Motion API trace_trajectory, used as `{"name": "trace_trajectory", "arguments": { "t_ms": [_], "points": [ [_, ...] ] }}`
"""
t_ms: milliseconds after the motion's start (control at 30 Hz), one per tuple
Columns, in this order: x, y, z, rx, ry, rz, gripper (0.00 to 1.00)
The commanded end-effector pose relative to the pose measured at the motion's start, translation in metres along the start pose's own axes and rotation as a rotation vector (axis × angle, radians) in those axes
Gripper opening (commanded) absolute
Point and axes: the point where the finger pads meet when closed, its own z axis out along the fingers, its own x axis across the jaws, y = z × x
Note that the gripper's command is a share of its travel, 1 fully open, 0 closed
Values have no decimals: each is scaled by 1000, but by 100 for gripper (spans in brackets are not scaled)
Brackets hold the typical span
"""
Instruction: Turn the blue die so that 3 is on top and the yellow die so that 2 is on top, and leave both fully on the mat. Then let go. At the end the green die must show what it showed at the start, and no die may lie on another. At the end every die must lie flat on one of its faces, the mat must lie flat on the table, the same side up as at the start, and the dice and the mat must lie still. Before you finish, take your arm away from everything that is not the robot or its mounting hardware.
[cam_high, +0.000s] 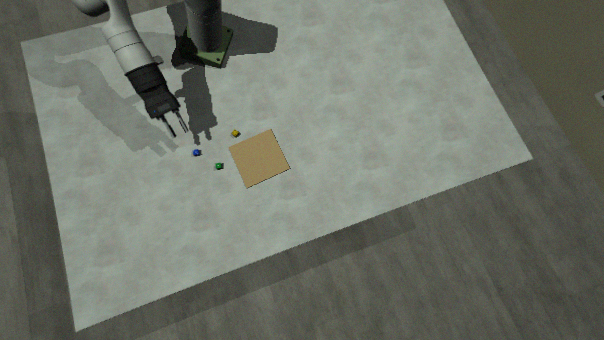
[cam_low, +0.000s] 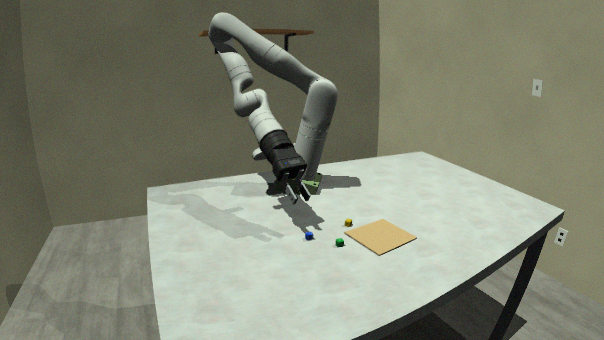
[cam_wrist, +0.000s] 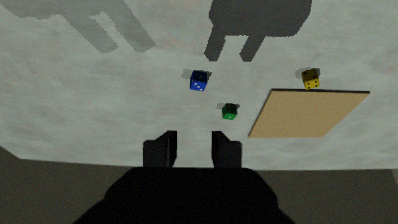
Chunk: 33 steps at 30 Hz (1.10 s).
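The blue die (cam_high: 196, 152) lies on the table left of the tan mat (cam_high: 259, 157); it also shows in the wrist view (cam_wrist: 198, 81). The green die (cam_high: 219, 166) lies between the blue die and the mat's near left corner. The yellow die (cam_high: 235, 133) lies on the table just off the mat's far left corner. None of the dice is on the mat. My gripper (cam_high: 176, 127) is open and empty, raised above the table behind and left of the blue die, and tilted toward it. In the exterior view the gripper (cam_low: 299, 195) hangs well above the blue die (cam_low: 309, 235).
The arm's base (cam_high: 204, 47) stands at the far side of the table. The table's left and front edges (cam_low: 155, 310) are some way from the dice.
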Motion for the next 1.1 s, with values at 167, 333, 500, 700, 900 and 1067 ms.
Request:
{"name": "trace_trajectory", "arguments": {
  "t_ms": [167,333,500,700,900,1067],
  "points": [
    [1,7,2,91,-2,-31,64],
    [2,14,5,187,-8,-31,64],
    [2,19,8,315,2,-22,64],
    [2,24,11,431,4,-19,64],
    [2,36,15,602,1,-20,64],
    [2,41,18,712,2,-19,64]
  ]
}}
